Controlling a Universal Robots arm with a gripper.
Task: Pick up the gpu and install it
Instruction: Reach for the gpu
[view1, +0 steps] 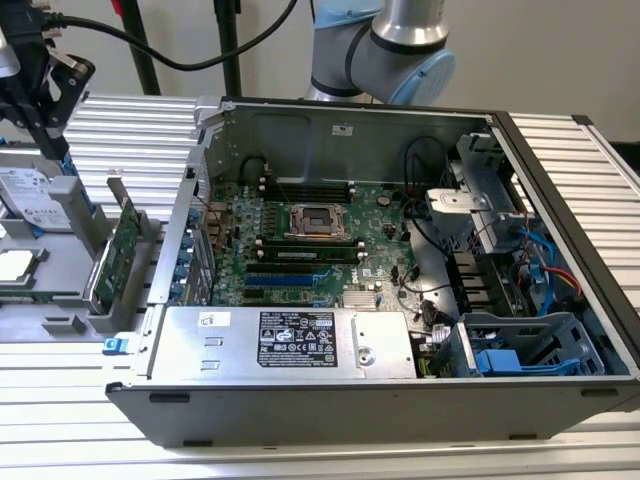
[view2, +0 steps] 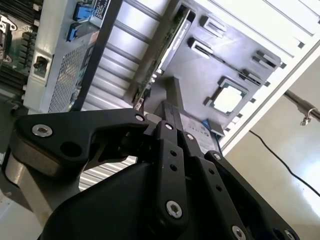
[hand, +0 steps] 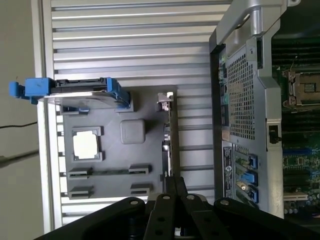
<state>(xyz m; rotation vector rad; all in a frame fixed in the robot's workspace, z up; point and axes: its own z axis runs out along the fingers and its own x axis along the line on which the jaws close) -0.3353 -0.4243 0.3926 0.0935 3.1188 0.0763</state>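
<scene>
Progress sits at the very beginning: the gpu (view1: 118, 250) stands on its long edge in the grey parts tray (view1: 60, 292) at the exterior view's left, outside the open computer case (view1: 330, 135), with nothing gripping it. In that view the card is slightly tilted, its green board face toward the camera. It is just beside the case's outer wall and apart from the hard drive (view1: 35, 195) in its blue frame, which is at the frame's upper left. The gripper (hand: 175, 184) hangs over the tray. In both wrist views its jaws look drawn together with nothing between them. The card shows edge-on just beyond their tips, untouched as far as I can judge. In the exterior view the gripper's black body sits in the upper left corner, above the hard drive and well clear of the card. Inside the case the green motherboard (view1: 320, 235) lies exposed, and the long slots (view1: 290, 272) in its lower-left part appear unoccupied. By my reading, neither the pick nor the seating has been done: grasp, carry and insertion all remain.
</scene>
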